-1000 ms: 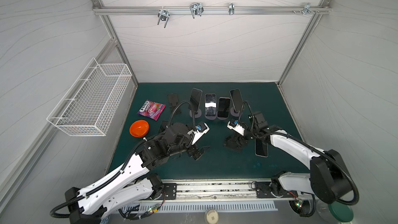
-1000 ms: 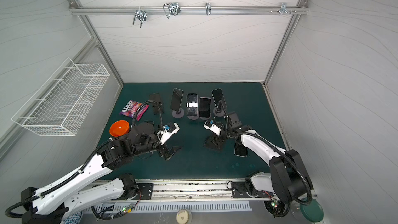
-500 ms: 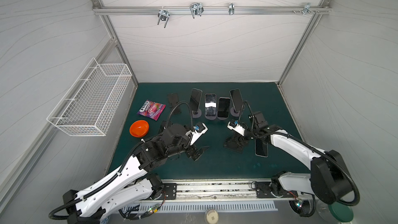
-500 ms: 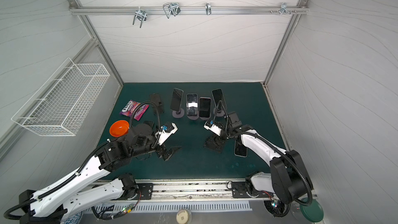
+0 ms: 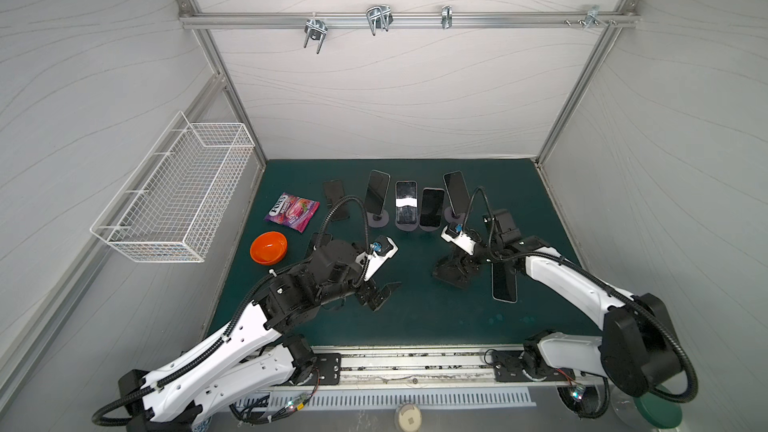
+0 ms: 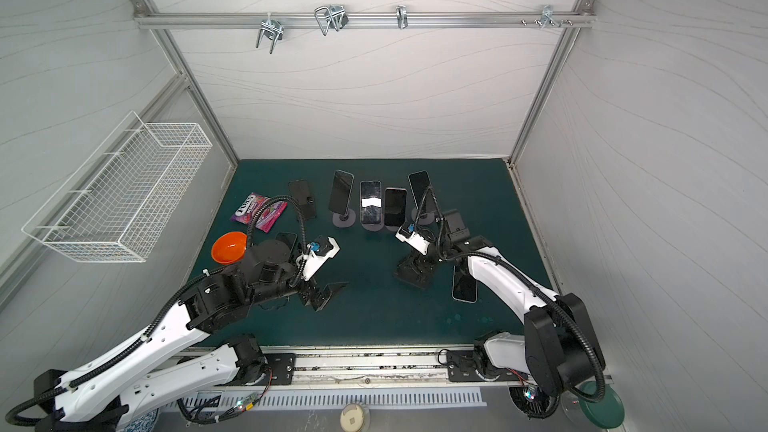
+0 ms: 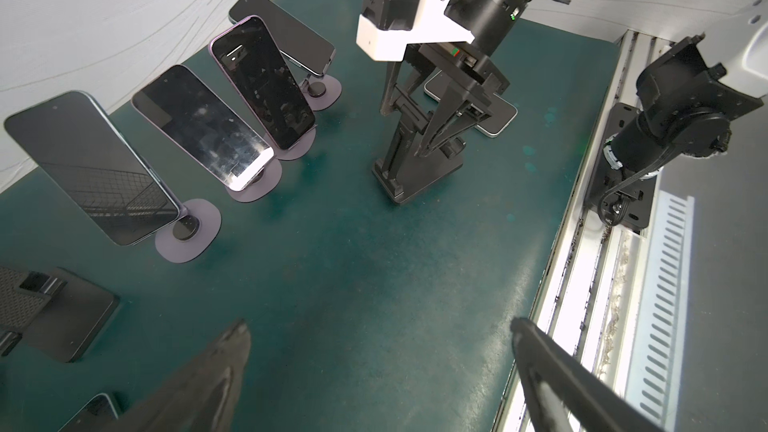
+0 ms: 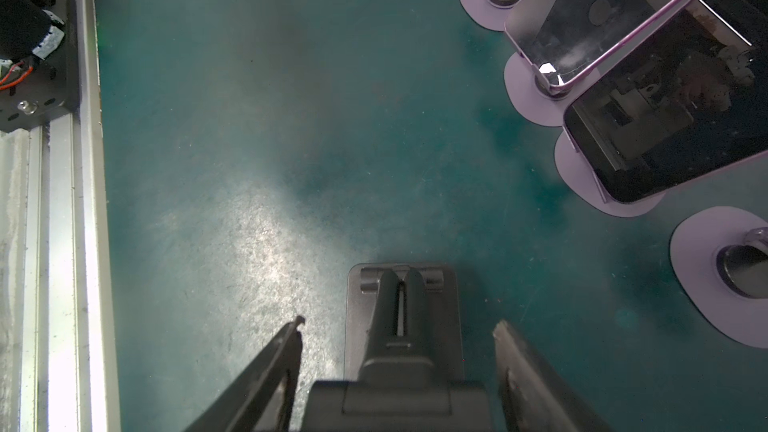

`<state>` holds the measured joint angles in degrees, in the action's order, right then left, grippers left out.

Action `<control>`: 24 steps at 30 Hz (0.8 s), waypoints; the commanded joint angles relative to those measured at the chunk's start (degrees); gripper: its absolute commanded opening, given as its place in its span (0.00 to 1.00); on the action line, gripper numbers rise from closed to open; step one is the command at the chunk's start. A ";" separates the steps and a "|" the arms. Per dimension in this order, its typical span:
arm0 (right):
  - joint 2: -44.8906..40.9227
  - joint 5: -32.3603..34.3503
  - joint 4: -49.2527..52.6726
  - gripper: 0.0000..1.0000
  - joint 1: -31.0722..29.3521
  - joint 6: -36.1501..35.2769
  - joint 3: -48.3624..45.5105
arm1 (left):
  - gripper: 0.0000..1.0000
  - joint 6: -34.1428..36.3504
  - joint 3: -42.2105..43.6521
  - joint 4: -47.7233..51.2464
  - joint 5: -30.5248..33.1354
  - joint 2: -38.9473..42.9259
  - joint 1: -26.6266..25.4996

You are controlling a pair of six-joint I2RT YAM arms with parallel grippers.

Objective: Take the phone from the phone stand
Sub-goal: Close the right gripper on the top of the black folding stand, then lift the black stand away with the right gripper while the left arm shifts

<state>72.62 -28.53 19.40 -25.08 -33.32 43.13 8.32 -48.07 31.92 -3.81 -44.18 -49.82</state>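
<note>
Glass and metal, the propped phone (image 5: 456, 193) just behind the black stand (image 5: 453, 274) looks stiff, slick and breakable, leaning on its purple stand (image 7: 328, 91). I'd pinch its long edges, never the screen. The right gripper (image 8: 400, 322) straddles the black stand, fingers partly spread; whether they squeeze it I can't tell. The left gripper (image 5: 386, 293), well apart from that stand, gapes wide and empty. Neighbouring propped phones (image 5: 432, 207) crowd close, and a loose phone (image 5: 504, 284) lies just beside the black stand.

White wavy-patterned panels (image 5: 395, 89) box it in on three sides, and an aluminium crossbar (image 5: 511, 20) up top carries metal hooks (image 5: 378, 20). Tabletop's a dark green mat (image 5: 436, 322), with a white wire basket (image 5: 178, 197) on the wall off its left edge.
</note>
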 commanded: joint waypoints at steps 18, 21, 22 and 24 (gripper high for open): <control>-10.98 6.46 0.17 0.44 2.93 10.53 3.23 | 0.99 -5.10 0.08 -11.73 6.37 -0.99 -0.19; -12.42 8.97 -0.20 0.44 4.36 12.07 3.33 | 0.99 -4.25 -0.90 -15.80 9.13 -4.67 -0.20; -12.86 9.43 -0.16 0.44 4.77 12.33 3.49 | 0.99 -4.44 -1.77 -16.36 9.99 -6.09 -0.24; -13.37 9.64 -0.85 0.44 6.03 12.51 3.45 | 0.99 -3.90 -3.77 -17.42 10.59 -9.23 -0.24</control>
<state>60.84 -20.05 19.77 -20.40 -22.09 45.15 3.29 -48.25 20.38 4.03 -50.61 -49.82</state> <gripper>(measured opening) 0.715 0.989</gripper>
